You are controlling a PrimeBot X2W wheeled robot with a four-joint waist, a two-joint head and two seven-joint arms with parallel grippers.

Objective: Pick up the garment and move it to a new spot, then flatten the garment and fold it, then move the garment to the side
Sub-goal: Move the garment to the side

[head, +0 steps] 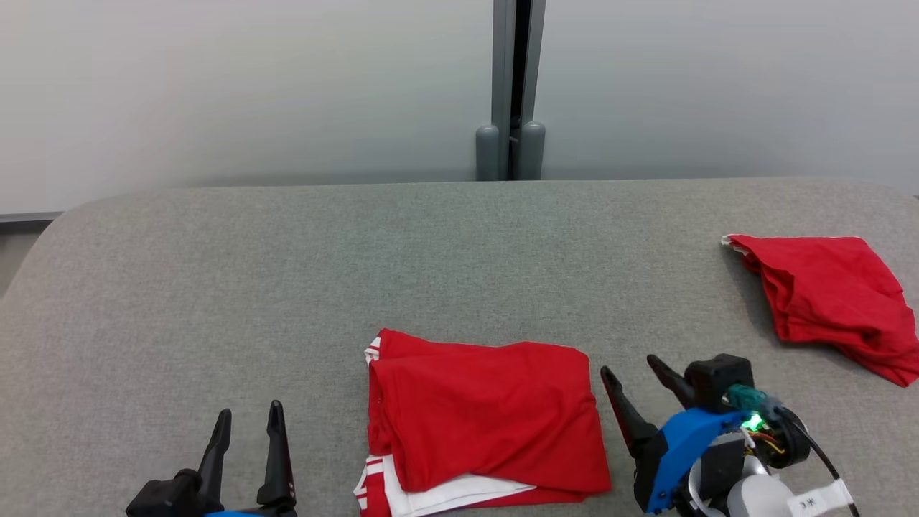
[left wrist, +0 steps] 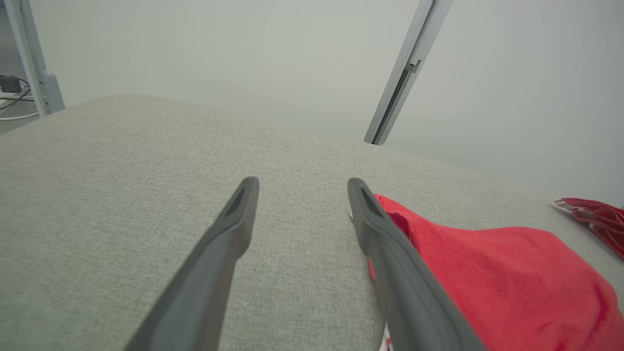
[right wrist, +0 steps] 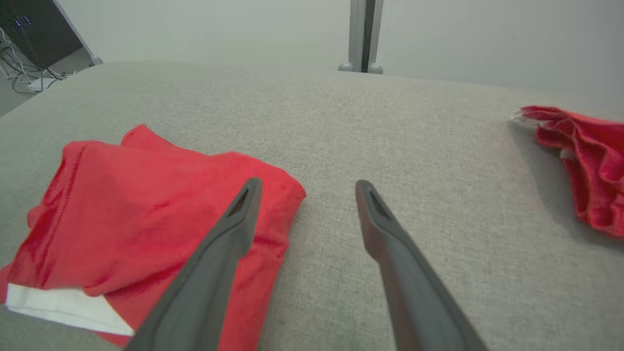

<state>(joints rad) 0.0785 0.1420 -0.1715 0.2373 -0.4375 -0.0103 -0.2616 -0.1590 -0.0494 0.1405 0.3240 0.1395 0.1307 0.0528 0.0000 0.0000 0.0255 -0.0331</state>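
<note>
A red garment [head: 488, 416] with white trim lies folded on the grey table [head: 287, 273], near the front edge at the middle. It also appears as the red garment [left wrist: 492, 278] in the left wrist view and the red garment [right wrist: 146, 219] in the right wrist view. My left gripper [head: 250, 420] stands open at the lower left, apart from the cloth, nothing between its fingers. My right gripper [head: 632, 370] is open just right of the garment's right edge, holding nothing. In the right wrist view my right gripper [right wrist: 307, 187] has its left finger over the cloth's edge.
A second red garment [head: 833, 301] lies crumpled at the table's right side, also seen as the second red garment [right wrist: 585, 161]. A grey post [head: 511, 93] stands behind the table against the pale wall. Bare grey surface stretches left and behind the folded garment.
</note>
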